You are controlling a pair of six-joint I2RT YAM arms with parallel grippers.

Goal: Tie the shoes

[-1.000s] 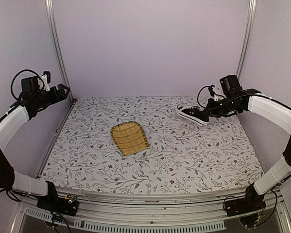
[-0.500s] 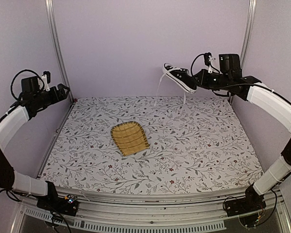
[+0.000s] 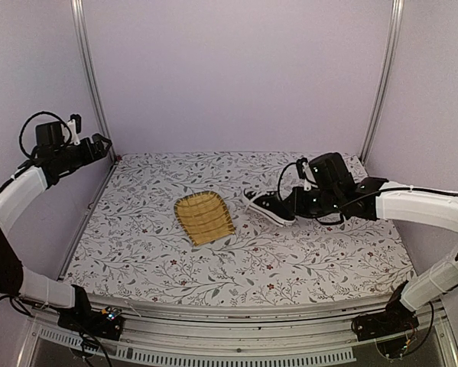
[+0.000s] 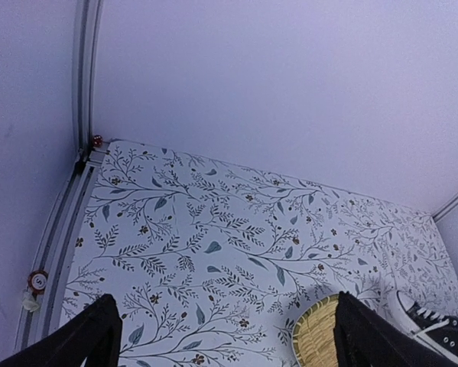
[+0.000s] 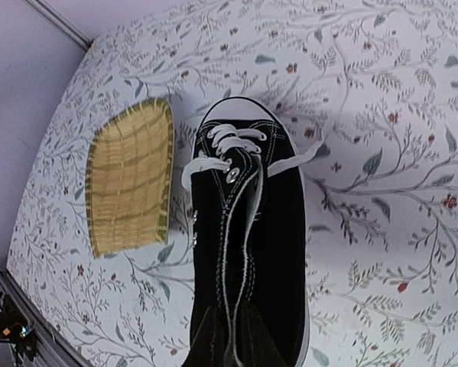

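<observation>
The black canvas sneaker [image 3: 268,206] with white laces and a white toe cap is held up in the air over the table's middle, just right of the yellow mat, toe pointing left. My right gripper [image 3: 296,202] is shut on the shoe's heel end. In the right wrist view the shoe [image 5: 248,229] fills the centre, its laces loose, and my fingers [image 5: 236,344] pinch the heel collar. My left gripper [image 3: 102,142] hangs high at the far left, open and empty. In the left wrist view its fingertips [image 4: 99,329] frame the bare cloth, and the shoe [image 4: 435,329] shows at the lower right corner.
A yellow woven mat [image 3: 204,218] lies left of the shoe; it also shows in the right wrist view [image 5: 129,180] and the left wrist view [image 4: 316,336]. The floral tablecloth [image 3: 290,252] covers the table. Aluminium posts and lilac walls enclose it.
My right arm held the shoe over the right of the table, swung it high by the back wall, then brought it lower, near the mat. The left arm has not moved.
</observation>
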